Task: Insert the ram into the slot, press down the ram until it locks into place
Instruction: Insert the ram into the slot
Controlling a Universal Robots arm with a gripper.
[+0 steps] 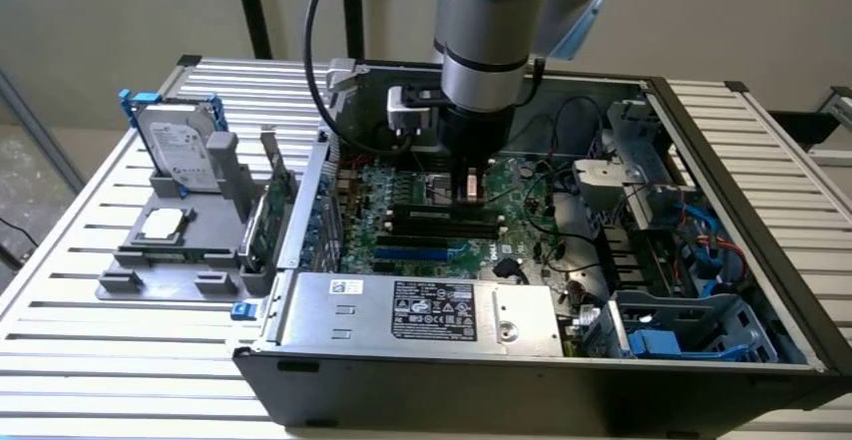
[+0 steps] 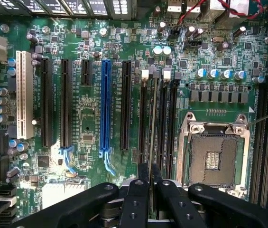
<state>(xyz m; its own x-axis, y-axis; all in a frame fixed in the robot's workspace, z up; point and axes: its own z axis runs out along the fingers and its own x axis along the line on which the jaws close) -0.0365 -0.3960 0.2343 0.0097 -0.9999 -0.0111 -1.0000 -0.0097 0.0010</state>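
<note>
My gripper (image 1: 469,193) reaches down from the arm into the open computer case, just above the motherboard (image 1: 399,245). In the wrist view the gripper (image 2: 149,175) is shut on the ram (image 2: 152,123), which shows edge-on as a thin pale line. The ram runs lengthwise along the bank of parallel black memory slots (image 2: 143,123), lined up with one slot beside the pale latch (image 2: 145,74). I cannot tell whether its lower edge sits in the slot. In the exterior view the slots (image 1: 437,217) lie directly under the fingers.
A blue socket (image 2: 106,104), longer black sockets and a white one (image 2: 24,95) lie beside the memory bank. The CPU socket (image 2: 214,156) is on the other side. A power supply (image 1: 426,310), drive cage with cables (image 1: 652,191), expansion card (image 1: 275,211) and hard drive (image 1: 180,151) surround the work area.
</note>
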